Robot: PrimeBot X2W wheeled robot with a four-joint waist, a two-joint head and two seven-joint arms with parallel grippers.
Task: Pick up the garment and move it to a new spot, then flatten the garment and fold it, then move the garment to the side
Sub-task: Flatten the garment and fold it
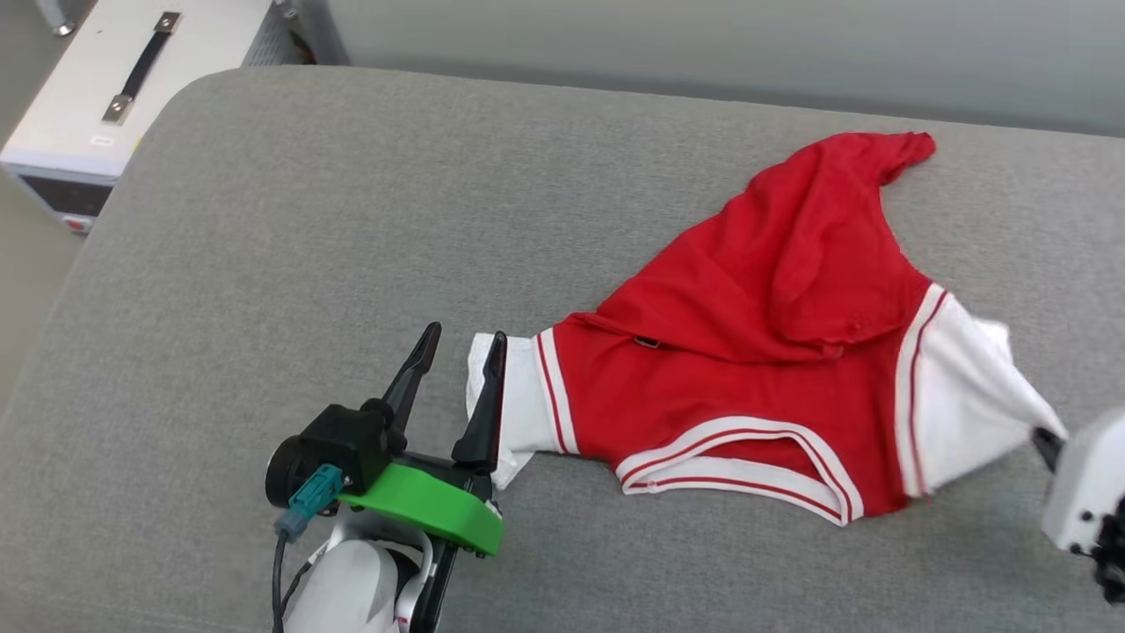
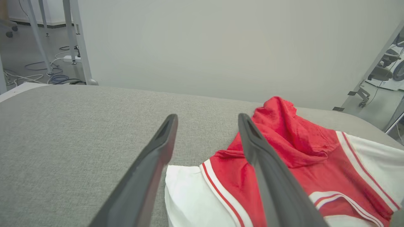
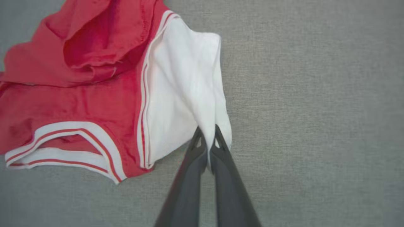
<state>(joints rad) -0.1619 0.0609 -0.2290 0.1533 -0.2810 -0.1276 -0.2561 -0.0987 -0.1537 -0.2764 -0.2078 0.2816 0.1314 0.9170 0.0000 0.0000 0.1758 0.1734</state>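
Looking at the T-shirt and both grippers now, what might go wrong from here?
The right gripper pinches only the tip of one white sleeve of the T-shirt; a pull might slip it free. The open left gripper is in the air near the other sleeve, with no cloth between its fingers, and may close on too little cloth.

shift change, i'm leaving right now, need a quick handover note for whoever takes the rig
Right gripper: shut on the tip of one white sleeve of the red thin-fabric T-shirt.
Left gripper: open, fingers in the air near the other white sleeve, not closed.
Shirt: on the grey fabric cushion, rumpled, body bunched towards the far side.
Done: one sleeve gripped.
Left: close on the second sleeve, spread flat, fold, move aside.
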